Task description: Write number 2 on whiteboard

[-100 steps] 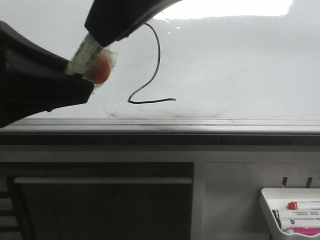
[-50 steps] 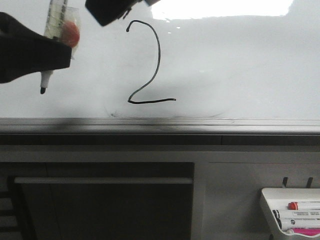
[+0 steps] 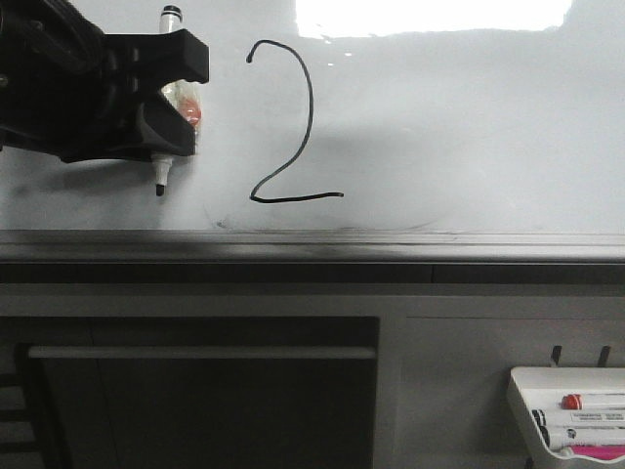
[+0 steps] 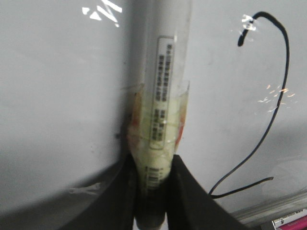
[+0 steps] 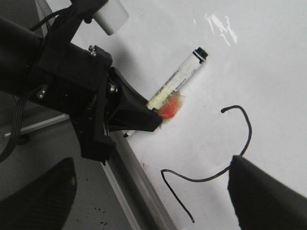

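Observation:
The number 2 (image 3: 311, 107) is drawn in thin black line on the whiteboard (image 3: 469, 117), its flat base just above the bottom rail. My left gripper (image 3: 181, 98) is shut on a white marker (image 3: 172, 29) wrapped in tape, held upright with its black tip down, just left of the 2. In the left wrist view the fingers (image 4: 187, 191) clamp the marker (image 4: 160, 120), with the 2 (image 4: 286, 72) beside it. The right wrist view shows the 2 (image 5: 201, 180), the marker (image 5: 177, 81) and the left gripper (image 5: 144, 115). My right gripper (image 5: 148, 191) is open and empty, back from the board.
A grey metal rail (image 3: 312, 244) runs along the whiteboard's bottom edge. Below it is a dark cabinet recess (image 3: 195, 391). A small white tray (image 3: 527, 391) with several markers hangs at the lower right.
My left gripper moved right with the marker, which now stands upright close to the 2. My right gripper has left the top of the front view. The 2 is unchanged.

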`<state>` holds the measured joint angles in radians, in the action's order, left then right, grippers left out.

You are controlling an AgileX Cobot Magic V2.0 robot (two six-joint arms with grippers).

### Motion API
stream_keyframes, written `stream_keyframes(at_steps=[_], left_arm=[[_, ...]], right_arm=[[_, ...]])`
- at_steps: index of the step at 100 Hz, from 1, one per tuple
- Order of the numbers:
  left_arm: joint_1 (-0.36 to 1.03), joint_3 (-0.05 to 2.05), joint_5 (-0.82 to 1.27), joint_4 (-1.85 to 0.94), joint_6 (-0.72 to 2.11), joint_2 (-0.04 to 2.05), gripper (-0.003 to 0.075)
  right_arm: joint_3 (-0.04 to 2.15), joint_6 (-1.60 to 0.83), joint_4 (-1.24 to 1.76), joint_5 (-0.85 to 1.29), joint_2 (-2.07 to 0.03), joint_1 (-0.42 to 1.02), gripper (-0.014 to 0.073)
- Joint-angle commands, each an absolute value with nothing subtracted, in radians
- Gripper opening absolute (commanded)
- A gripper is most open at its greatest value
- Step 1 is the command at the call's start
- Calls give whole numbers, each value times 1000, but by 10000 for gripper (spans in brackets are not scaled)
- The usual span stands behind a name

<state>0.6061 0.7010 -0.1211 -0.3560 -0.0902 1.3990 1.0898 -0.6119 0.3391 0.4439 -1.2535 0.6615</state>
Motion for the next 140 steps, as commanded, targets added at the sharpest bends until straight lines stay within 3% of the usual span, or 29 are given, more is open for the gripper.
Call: stream_keyframes(at_steps=[1, 12, 19, 24, 39, 44, 49, 57, 64, 70, 72, 73, 76, 79, 111, 140], left_arm=[[589, 735, -178, -386, -100, 1387, -20], [578, 735, -178, -386, -100, 1387, -14], [578, 735, -178, -384, -100, 1387, 45], [578, 735, -178, -374, -100, 1387, 135], [578, 735, -176, -374, -100, 1387, 547], [578, 735, -171, -374, -100, 1387, 622], [578, 735, -161, -374, -100, 1385, 650], [578, 735, -118, -370, -100, 1355, 622], [578, 735, -72, -357, -96, 1300, 516], [580, 735, -44, -324, -96, 1237, 314], [583, 735, -36, -307, -96, 1200, 200], [585, 732, -36, -302, -96, 1200, 200], [592, 726, -42, -282, -96, 1152, 54], [602, 718, -47, -251, -92, 1102, -13], [622, 472, -135, -156, -63, 626, -20], [622, 246, -232, 33, -63, 241, -20]], right_arm=[[1122, -608, 347, 399, -1221, 657, 566], [1122, -608, 347, 407, -1221, 657, 566], [1122, -608, 347, 409, -1221, 657, 566], [1122, -603, 349, 409, -1221, 657, 566], [1122, -595, 359, 407, -1221, 657, 566], [1122, -595, 359, 403, -1221, 657, 566], [1122, -595, 359, 403, -1221, 657, 566], [1122, -595, 359, 429, -1218, 657, 551], [1122, -577, 359, 480, -1202, 649, 387], [1114, -551, 359, 513, -1177, 633, 87], [1109, -551, 359, 519, -1167, 628, -20], [1108, -551, 359, 521, -1157, 627, -56], [1093, -546, 359, 521, -1137, 622, -63], [1080, -546, 359, 521, -1112, 619, -56], [691, -546, 381, 270, -603, 619, -56], [352, -546, 441, 259, -137, 619, -57]])
